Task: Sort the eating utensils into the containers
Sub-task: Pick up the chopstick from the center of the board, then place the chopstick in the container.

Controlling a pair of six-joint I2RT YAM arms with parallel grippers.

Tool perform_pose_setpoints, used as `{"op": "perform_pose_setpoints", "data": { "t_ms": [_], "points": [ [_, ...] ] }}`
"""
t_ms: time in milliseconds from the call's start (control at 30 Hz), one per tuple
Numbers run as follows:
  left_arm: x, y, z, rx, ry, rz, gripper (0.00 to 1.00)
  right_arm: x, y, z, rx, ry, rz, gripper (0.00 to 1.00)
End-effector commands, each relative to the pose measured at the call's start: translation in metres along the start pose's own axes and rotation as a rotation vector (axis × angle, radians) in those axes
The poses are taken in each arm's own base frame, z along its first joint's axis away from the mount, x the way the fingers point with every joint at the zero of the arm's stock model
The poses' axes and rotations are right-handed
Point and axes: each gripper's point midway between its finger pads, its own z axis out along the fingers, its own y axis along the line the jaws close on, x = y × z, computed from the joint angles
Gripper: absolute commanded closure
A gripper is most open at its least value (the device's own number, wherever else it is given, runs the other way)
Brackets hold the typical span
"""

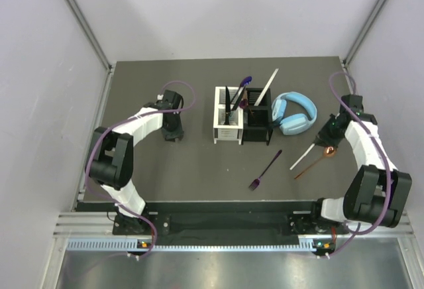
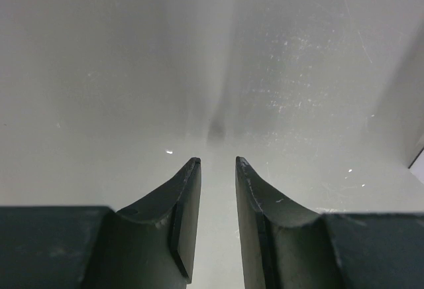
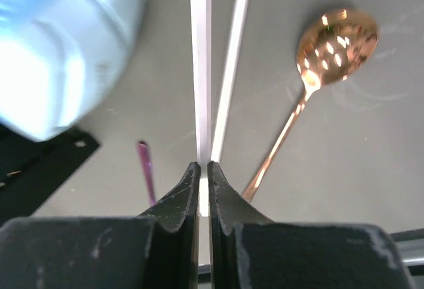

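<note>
While both caddies hold utensils, headphones beside

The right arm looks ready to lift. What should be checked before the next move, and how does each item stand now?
1. Right gripper shut on the white stick: ok, the stick sits between the closed jaws.
2. Only one item gripped: cannot tell; a second pale strip runs right beside the stick.
3. Copper spoon outside the grip: ok, it lies off to the side.
4. Route to the black caddy: not ok, the headphones lie in between; probably lift above them.
5. Left gripper out of the way: ok, open and empty.
</note>
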Motion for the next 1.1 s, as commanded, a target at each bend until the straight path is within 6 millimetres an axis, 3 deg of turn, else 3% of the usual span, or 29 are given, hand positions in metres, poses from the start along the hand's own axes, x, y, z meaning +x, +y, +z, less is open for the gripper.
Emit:
{"op": "perform_pose_setpoints", "data": {
  "t_ms": [0,133,167,233,267,400,433,467,633,833,1067],
  "points": [
    [-0.011,-0.005,-0.004,0.019,-0.013,0.007,0.67,-0.037,0.022,-0.039,-0.07,-0.148,-0.059,1.0],
    [-0.012,-0.006,-0.005,0.023,-0.015,0.007,0.67,-0.072,0.056,-0.078,-0.172,-0.28,-0.119,1.0],
    [-0.011,-0.006,-0.005,0.024,-0.013,0.009,0.67,-0.088,0.075,-0.099,-0.219,-0.339,-0.15,1.0],
    [-0.011,-0.006,-0.004,0.024,-0.009,0.009,0.67,-0.104,0.097,-0.117,-0.258,-0.394,-0.207,1.0],
    [-0.01,-0.006,-0.003,0.024,-0.006,0.009,0.67,-0.114,0.124,-0.141,-0.319,-0.457,-0.256,1.0],
    [-0.011,-0.009,-0.001,0.033,0.001,0.005,0.68,-0.12,0.183,-0.16,-0.41,-0.513,-0.394,1.0],
    [-0.009,-0.009,0.0,0.03,0.006,0.007,0.68,-0.123,0.192,-0.154,-0.412,-0.508,-0.413,1.0],
    [-0.009,-0.009,0.0,0.031,0.008,0.007,0.68,-0.107,0.214,-0.151,-0.447,-0.487,-0.468,1.0],
    [-0.013,-0.008,-0.002,0.024,-0.002,0.008,0.68,-0.092,0.259,-0.119,-0.457,-0.466,-0.542,1.0],
    [-0.013,-0.005,-0.004,0.009,-0.005,0.016,0.68,-0.093,0.289,-0.09,-0.436,-0.464,-0.602,1.0],
    [-0.01,0.0,-0.004,-0.008,-0.005,0.015,0.68,-0.075,0.317,-0.055,-0.444,-0.44,-0.662,1.0]
  ]
}}
